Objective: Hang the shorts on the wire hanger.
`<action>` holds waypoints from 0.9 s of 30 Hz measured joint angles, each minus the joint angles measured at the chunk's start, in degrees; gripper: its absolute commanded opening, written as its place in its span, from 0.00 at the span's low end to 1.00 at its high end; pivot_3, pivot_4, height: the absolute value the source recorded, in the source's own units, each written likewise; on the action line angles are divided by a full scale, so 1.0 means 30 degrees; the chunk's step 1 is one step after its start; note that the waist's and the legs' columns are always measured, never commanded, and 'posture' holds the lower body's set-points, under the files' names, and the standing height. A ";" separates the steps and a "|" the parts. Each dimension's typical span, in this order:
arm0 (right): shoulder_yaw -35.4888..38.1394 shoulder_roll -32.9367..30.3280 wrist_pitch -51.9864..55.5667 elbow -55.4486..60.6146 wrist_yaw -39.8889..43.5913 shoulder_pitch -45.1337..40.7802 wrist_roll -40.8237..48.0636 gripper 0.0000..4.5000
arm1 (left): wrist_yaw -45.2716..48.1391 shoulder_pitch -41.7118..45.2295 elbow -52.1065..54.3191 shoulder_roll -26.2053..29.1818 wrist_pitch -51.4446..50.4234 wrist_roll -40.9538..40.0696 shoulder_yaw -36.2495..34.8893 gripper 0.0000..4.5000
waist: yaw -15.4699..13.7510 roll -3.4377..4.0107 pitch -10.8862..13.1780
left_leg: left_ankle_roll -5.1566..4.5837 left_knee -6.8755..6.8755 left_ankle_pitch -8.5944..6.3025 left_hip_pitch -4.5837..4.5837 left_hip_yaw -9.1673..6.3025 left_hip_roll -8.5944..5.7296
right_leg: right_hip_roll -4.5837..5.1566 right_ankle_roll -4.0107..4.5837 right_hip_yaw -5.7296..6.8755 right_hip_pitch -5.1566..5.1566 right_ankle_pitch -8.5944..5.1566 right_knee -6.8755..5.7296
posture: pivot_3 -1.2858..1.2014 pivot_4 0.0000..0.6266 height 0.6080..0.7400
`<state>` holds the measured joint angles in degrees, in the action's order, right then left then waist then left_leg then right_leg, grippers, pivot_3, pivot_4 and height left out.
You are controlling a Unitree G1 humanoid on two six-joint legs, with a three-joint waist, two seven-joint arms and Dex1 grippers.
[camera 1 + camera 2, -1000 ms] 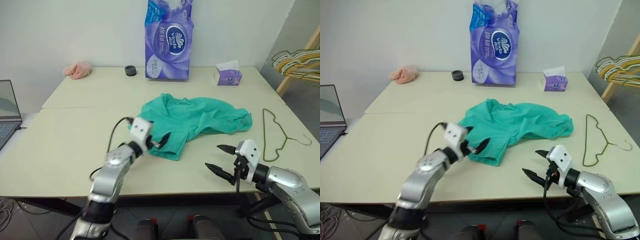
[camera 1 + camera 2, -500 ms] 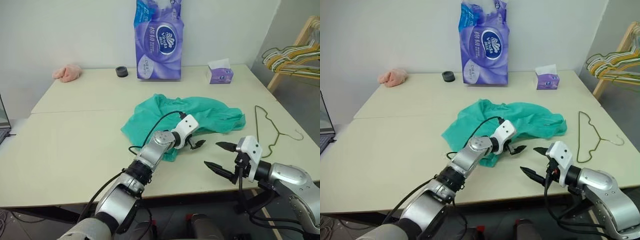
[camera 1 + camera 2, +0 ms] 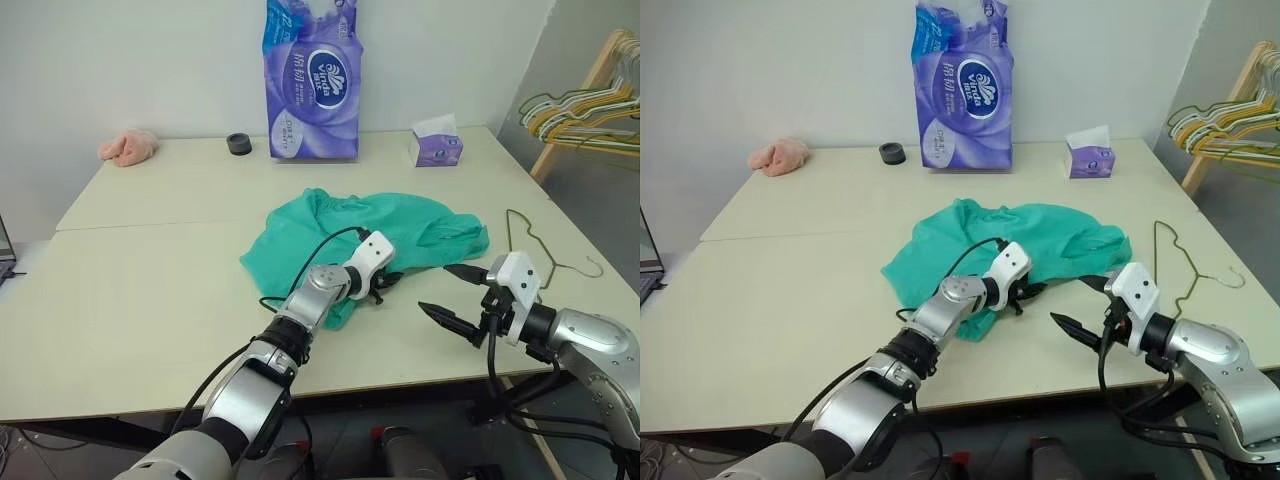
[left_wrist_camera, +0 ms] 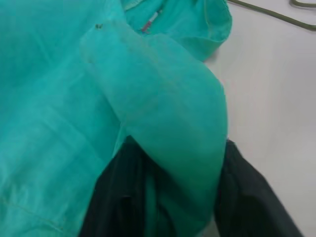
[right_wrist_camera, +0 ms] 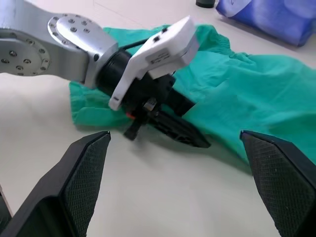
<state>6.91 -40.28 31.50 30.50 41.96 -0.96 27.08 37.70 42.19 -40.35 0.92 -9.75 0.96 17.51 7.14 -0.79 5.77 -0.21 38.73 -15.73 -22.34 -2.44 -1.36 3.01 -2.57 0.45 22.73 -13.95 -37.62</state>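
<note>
While your bench [image 3: 150,260] carries everything, note that the shorts [image 3: 400,225] lie crumpled near its middle, folded over themselves in several places. Behind them, at the bench's far edge against the wall, you have a tall purple pack of tissue rolls [image 3: 311,80] standing upright, with a small purple tissue box [image 3: 434,148] to its right, a dark round cap [image 3: 238,144] to its left, and a pink cloth lump [image 3: 127,146] at the far left corner. To the right of the shorts and apart from them, the wire hanger [image 3: 530,250] lies flat on the bench, its hook pointing right. Your left end effector [image 3: 378,289] sits at the near edge of the shorts, and the wrist view shows a fold of teal cloth pinched between its black fingers [image 4: 116,197]. Your right end effector [image 3: 452,292] hovers just right of it, above the bench near the front edge, fingers spread wide apart and holding nothing.
</note>
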 measured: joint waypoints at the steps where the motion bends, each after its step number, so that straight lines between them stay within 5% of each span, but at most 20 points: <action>1: 0.0017 -0.0065 -0.0092 -0.0169 0.0128 -0.0148 -0.0002 1.00 | 0.0520 -0.0347 0.0599 0.0296 -0.0057 -0.0074 0.0011 0.06 | 0.0018 0.0002 0.0000 | 0.0001 0.0000 0.0000 0.0000 -0.0003 0.0000 | 0.0000 0.0000 0.0000 0.0000 0.0000 0.0000 | 0.40 0.13 1.00; 10: 0.0662 -0.1409 -0.0244 -0.1926 0.1422 -0.1917 0.0248 1.00 | 0.5850 -0.6187 0.8665 0.8445 -0.1707 -0.1982 -0.1481 0.01 | 0.0830 0.0028 0.0018 | 0.0007 -0.0229 -0.0003 0.0203 0.0003 0.0032 | 0.0004 0.0115 -0.0022 -0.0042 -0.0091 -0.0041 | 0.42 0.15 1.00; 15: 0.0420 -0.2314 -0.0240 -0.2999 0.2924 -0.3246 0.0398 1.00 | 0.6306 -0.8843 0.9151 1.3171 -0.1203 -0.2676 -0.4567 0.01 | 0.0780 0.0057 0.0064 | 0.0006 -0.0254 -0.0005 0.0299 -0.0053 0.0038 | 0.0010 0.0154 0.0002 -0.0128 -0.0135 -0.0051 | 0.44 0.15 1.00; 21: -0.2085 -0.1733 -0.0765 -0.4467 0.3995 -0.5550 -0.0426 1.00 | 0.2523 -0.7595 0.3028 1.5380 0.2128 -0.1345 -0.7320 0.01 | 0.0262 0.0029 0.0102 | 0.0022 -0.0257 -0.0014 0.0326 -0.0049 0.0011 | 0.0042 0.0130 0.0035 -0.0149 -0.0146 -0.0044 | 0.44 0.14 1.00; 27: -0.6293 0.0259 -0.4560 -0.8028 0.3444 -0.8589 -0.5178 1.00 | 0.2516 -0.7431 0.2996 1.4814 0.3642 -0.1342 -0.7462 0.01 | -0.0360 0.0021 0.0107 | 0.0043 -0.0245 -0.0021 0.0306 -0.0043 -0.0013 | 0.0086 0.0199 0.0010 -0.0137 -0.0073 -0.0037 | 0.45 0.13 1.00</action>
<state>-11.97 -39.50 17.82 6.42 52.29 -26.73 11.55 45.25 19.90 -31.36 45.37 1.18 -3.06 -4.88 6.07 -0.73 6.09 -0.08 37.99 -15.80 -21.43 -2.57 -1.40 3.27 -1.97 0.48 22.31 -14.17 -37.73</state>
